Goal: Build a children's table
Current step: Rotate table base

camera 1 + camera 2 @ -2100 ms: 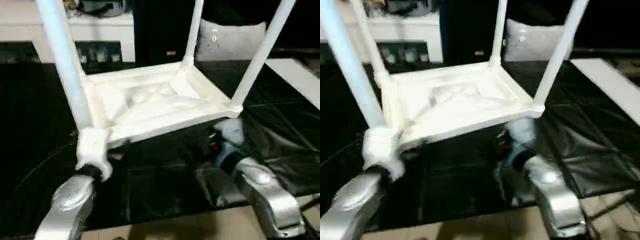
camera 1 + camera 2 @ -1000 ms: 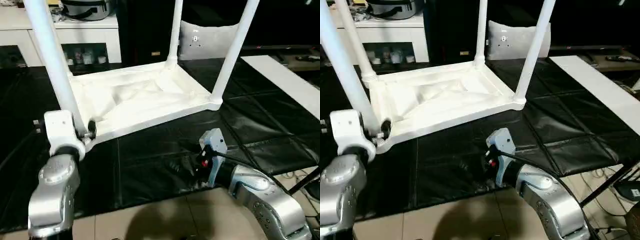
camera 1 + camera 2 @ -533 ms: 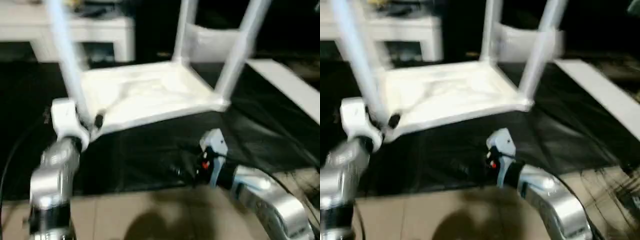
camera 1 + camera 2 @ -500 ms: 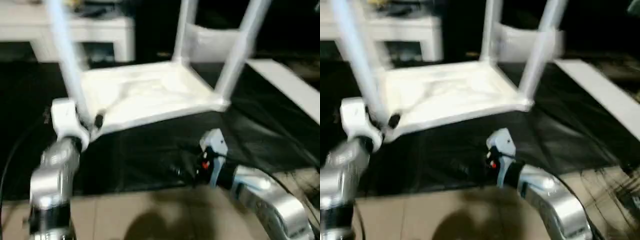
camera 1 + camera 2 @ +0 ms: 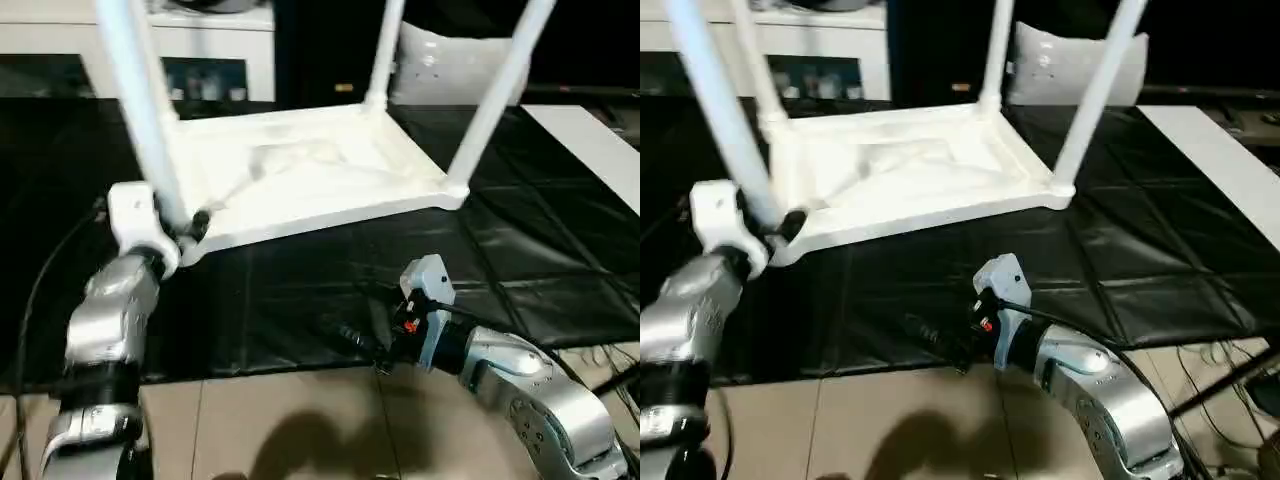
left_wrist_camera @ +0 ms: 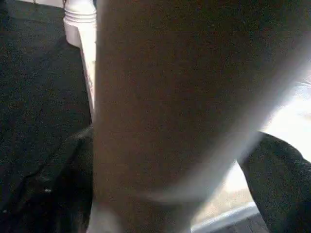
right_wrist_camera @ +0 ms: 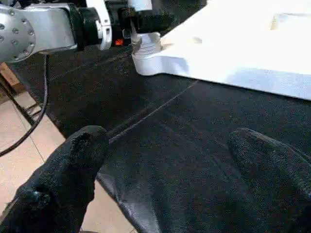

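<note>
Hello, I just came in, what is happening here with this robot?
A humanoid robot is handling a white plastic children's table, which lies upside down on black mats with its tapered white legs pointing up. The left gripper sits open around the base of the nearest leg. The right gripper hovers open and empty over the mat.

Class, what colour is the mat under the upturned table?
The mat is black, clearest in the left eye view.

The white plastic tabletop (image 5: 300,175) lies upside down on the black-covered worktop (image 5: 520,270), its ribbed underside facing up. Four long white tube legs rise upright from its round corner sockets: the near-left leg (image 5: 140,110), the far-left leg (image 5: 758,70), the far-right leg (image 5: 385,50) and the near-right leg (image 5: 495,100). All four run out past the top edge.
</note>
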Robot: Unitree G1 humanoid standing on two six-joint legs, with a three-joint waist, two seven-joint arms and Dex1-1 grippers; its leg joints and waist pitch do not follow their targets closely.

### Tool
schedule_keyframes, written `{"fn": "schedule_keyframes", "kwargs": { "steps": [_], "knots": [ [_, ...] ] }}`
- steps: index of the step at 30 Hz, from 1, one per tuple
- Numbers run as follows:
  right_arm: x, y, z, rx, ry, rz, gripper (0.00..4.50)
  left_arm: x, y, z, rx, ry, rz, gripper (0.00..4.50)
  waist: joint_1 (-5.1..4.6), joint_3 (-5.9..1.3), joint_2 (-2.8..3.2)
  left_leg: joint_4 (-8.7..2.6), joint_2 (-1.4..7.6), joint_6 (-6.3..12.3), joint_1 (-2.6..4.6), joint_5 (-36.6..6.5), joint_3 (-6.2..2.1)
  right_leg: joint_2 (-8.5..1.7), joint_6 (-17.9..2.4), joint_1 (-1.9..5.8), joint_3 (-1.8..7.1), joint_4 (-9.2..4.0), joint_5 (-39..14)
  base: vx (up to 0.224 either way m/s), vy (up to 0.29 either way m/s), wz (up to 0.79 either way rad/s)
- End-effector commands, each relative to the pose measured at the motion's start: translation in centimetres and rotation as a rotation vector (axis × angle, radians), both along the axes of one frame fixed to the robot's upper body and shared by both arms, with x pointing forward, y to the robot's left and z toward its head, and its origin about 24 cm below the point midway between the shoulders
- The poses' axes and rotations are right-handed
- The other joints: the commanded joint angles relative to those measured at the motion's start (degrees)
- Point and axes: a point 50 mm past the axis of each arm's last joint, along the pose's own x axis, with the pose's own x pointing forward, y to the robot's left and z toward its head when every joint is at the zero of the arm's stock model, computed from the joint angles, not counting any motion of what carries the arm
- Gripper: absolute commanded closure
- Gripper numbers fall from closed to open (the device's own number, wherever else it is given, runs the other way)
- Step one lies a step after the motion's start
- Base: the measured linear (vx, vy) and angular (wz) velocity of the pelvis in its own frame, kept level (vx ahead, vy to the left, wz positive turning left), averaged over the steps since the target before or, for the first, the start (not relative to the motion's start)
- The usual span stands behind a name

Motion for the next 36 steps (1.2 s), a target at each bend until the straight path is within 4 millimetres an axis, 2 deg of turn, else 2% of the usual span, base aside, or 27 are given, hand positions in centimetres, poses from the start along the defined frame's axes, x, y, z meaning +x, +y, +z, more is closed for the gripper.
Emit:
{"fn": "schedule_keyframes", "kwargs": {
  "steps": [1,2,3,4,5,7,8,9,10,11,12,14,15,16,17,18,19,21,23,25,29,31,33,34,36],
  "knots": [
    [0.4,-0.1,0.3,-0.009,-0.023,-0.003,0.00,0.5,-0.1,0.2,0.004,-0.013,-0.043,0.02,0.12,-3.95,0.42,-4.22,2.06,1.17,0.01,-5.90,0.21,-3.93,-10.09,2.85,2.58,-3.82,-3.33,0.000,0.000,0.00],
    [0.5,-0.2,0.3,-0.017,-0.023,-0.012,0.00,0.6,-0.3,0.2,-0.009,-0.021,-0.084,0.02,0.17,-3.93,0.44,-4.18,2.01,1.48,0.00,-4.88,0.25,-3.88,-10.40,2.83,2.55,-3.81,-1.91,0.000,0.000,0.00],
    [0.8,-0.5,0.1,-0.036,-0.022,-0.035,0.00,0.7,-0.9,0.4,-0.040,-0.040,-0.179,0.02,0.24,-4.10,0.49,-4.11,2.08,1.80,0.10,-3.02,0.38,-3.86,-11.59,2.99,2.46,-3.33,1.57,0.000,0.000,0.00],
    [1.3,-0.8,-0.2,-0.069,-0.019,-0.087,0.00,0.5,-1.7,0.6,-0.065,-0.059,-0.295,0.02,0.29,-4.05,0.47,-4.13,2.11,1.86,0.16,-2.71,0.39,-3.91,-11.97,2.93,2.46,-3.32,2.06,0.000,0.000,0.00],
    [1.3,-0.8,-0.2,-0.069,-0.019,-0.087,0.00,0.5,-1.7,0.6,-0.065,-0.059,-0.295,0.02,0.37,-4.03,0.63,-4.20,2.21,1.47,0.44,-2.55,0.55,-3.87,-12.76,2.67,2.42,-3.23,2.16,0.000,0.000,0.00],
    [2.7,-1.8,-1.1,-0.164,-0.020,-0.228,0.00,-1.1,-4.1,0.9,-0.096,-0.070,-0.629,0.02,0.72,-3.94,0.77,-4.35,2.49,0.71,0.71,-3.64,0.72,-4.03,-13.59,2.57,2.47,-3.16,1.49,0.000,0.000,0.00],
    [2.7,-1.8,-1.1,-0.164,-0.020,-0.228,0.00,-1.1,-4.1,0.9,-0.096,-0.070,-0.629,0.02,0.81,-3.92,0.71,-4.48,2.54,0.24,0.60,-3.51,0.75,-4.22,-13.75,2.56,2.50,-3.04,1.12,0.000,0.000,0.00],
    [3.6,-2.4,-1.8,-0.226,-0.028,-0.299,0.00,-2.2,-5.6,0.9,-0.101,-0.053,-0.787,0.02,1.02,-3.80,0.83,-4.51,2.68,-0.72,1.15,-5.66,1.20,-4.05,-13.82,2.14,2.53,-3.24,-0.93,0.000,0.000,0.00],
    [3.6,-2.4,-1.8,-0.226,-0.028,-0.299,0.00,-2.2,-5.6,0.9,-0.101,-0.053,-0.787,0.02,1.02,-3.75,0.90,-4.63,2.69,-0.91,1.03,-5.89,1.23,-4.08,-13.89,2.17,2.53,-3.16,-1.42,0.000,0.000,0.00],
    [4.2,-2.8,-2.2,-0.256,-0.022,-0.341,0.00,-2.5,-6.3,0.9,-0.110,-0.051,-0.840,0.02,1.24,-3.64,0.84,-4.66,2.69,-1.11,1.26,-7.48,1.61,-3.96,-13.77,1.99,2.59,-3.43,-2.82,0.000,0.000,0.00],
    [4.8,-3.3,-2.8,-0.295,-0.018,-0.393,0.00,-2.9,-7.3,1.0,-0.130,-0.055,-0.905,0.02,1.26,-3.64,0.78,-4.67,2.58,-1.45,1.05,-8.27,1.77,-4.07,-13.50,2.17,2.63,-3.46,-3.94,0.000,0.000,0.00],
    [5.1,-3.6,-3.1,-0.312,-0.014,-0.416,0.00,-3.1,-7.8,1.0,-0.141,-0.057,-0.934,0.02,1.24,-3.60,0.66,-4.72,2.53,-1.67,0.91,-8.48,1.81,-4.07,-13.06,2.26,2.65,-3.50,-4.73,0.000,0.000,0.00],
    [6.0,-4.6,-4.0,-0.363,0.006,-0.478,0.00,-3.6,-9.3,1.2,-0.163,-0.063,-1.010,0.02,1.04,-3.68,0.71,-4.68,2.53,-1.76,0.72,-8.26,1.77,-4.27,-12.61,2.51,2.66,-3.47,-4.73,0.000,0.000,0.00],
    [6.3,-5.0,-4.4,-0.384,0.014,-0.502,0.00,-3.8,-9.9,1.2,-0.169,-0.065,-1.040,0.02,0.84,-3.65,0.65,-4.66,2.42,-1.86,0.62,-8.23,1.77,-4.15,-12.61,2.61,2.63,-3.52,-4.98,0.000,0.000,0.00],
    [6.8,-5.6,-4.9,-0.417,0.024,-0.536,0.00,-4.0,-10.7,1.4,-0.177,-0.072,-1.078,0.02,0.79,-3.77,0.75,-4.45,2.39,-1.84,0.78,-7.80,1.93,-4.13,-12.78,2.53,2.68,-3.57,-4.60,0.000,0.000,0.00],
    [7.0,-5.8,-5.1,-0.430,0.026,-0.549,0.00,-4.1,-11.0,1.4,-0.181,-0.075,-1.093,0.02,0.61,-3.80,0.62,-4.32,2.25,-1.69,0.66,-7.41,2.02,-3.99,-12.86,2.64,2.69,-3.57,-4.09,0.000,0.000,0.00],
    [7.2,-6.0,-5.2,-0.439,0.027,-0.558,0.00,-4.1,-11.2,1.5,-0.183,-0.077,-1.105,0.02,0.59,-3.98,0.55,-4.13,2.20,-1.00,0.39,-5.37,2.06,-3.91,-12.94,3.02,2.73,-3.21,-1.14,0.000,0.000,0.00],
    [7.6,-6.3,-5.4,-0.454,0.026,-0.577,0.00,-4.3,-11.6,1.6,-0.195,-0.082,-1.129,0.02,0.48,-4.12,0.52,-4.02,2.17,-0.58,0.27,-3.96,2.05,-3.85,-12.99,3.21,2.66,-2.97,0.87,0.000,0.000,0.00],
    [8.6,-6.7,-5.7,-0.463,0.020,-0.601,0.00,-5.3,-12.7,2.0,-0.221,-0.080,-1.222,0.02,0.01,-4.29,0.53,-3.84,2.21,-0.02,0.15,-2.79,2.02,-3.84,-13.81,3.33,2.56,-2.67,3.08,0.000,0.000,0.00],
    [9.4,-6.7,-5.6,-0.441,0.017,-0.621,0.00,-6.3,-13.7,2.4,-0.248,-0.078,-1.298,0.02,-0.07,-4.34,0.60,-3.58,2.29,0.48,0.41,-2.59,2.35,-3.66,-15.05,3.16,2.55,-2.60,3.86,0.000,0.000,0.00],
    [10.4,-6.1,-5.2,-0.400,-0.007,-0.623,0.00,-7.4,-14.5,2.7,-0.277,-0.071,-1.360,0.02,-0.11,-4.41,0.68,-3.47,2.35,1.19,0.33,-1.48,2.46,-3.32,-15.75,3.25,2.47,-2.28,5.32,0.000,0.000,0.00],
    [11.4,-4.8,-4.4,-0.362,-0.047,-0.587,0.00,-8.5,-15.5,3.0,-0.321,-0.070,-1.414,0.02,-0.70,-4.38,0.28,-3.48,2.23,1.11,0.06,-2.70,2.55,-3.20,-15.42,3.47,2.46,-2.42,3.87,0.000,0.000,0.00],
    [11.7,-3.8,-4.1,-0.349,-0.064,-0.554,0.00,-8.9,-16.0,3.1,-0.332,-0.075,-1.427,0.02,-0.95,-4.38,0.48,-3.41,2.32,1.39,0.11,-2.80,2.56,-3.22,-15.52,3.31,2.50,-2.36,3.80,0.000,0.000,0.00],
    [11.8,-3.5,-4.0,-0.345,-0.069,-0.543,0.00,-9.0,-16.2,3.1,-0.335,-0.076,-1.429,0.02,-1.40,-4.38,0.30,-3.38,2.37,1.54,0.07,-3.31,2.57,-3.21,-15.76,3.28,2.46,-2.33,3.15,0.000,0.000,0.00],
    [12.0,-2.5,-4.0,-0.336,-0.080,-0.502,0.00,-9.4,-16.7,3.3,-0.346,-0.080,-1.441,0.02,-1.69,-4.25,0.21,-3.30,2.33,1.77,0.04,-4.05,2.70,-3.18,-15.63,3.16,2.56,-2.57,1.31,0.000,0.000,0.00]
  ]
}}
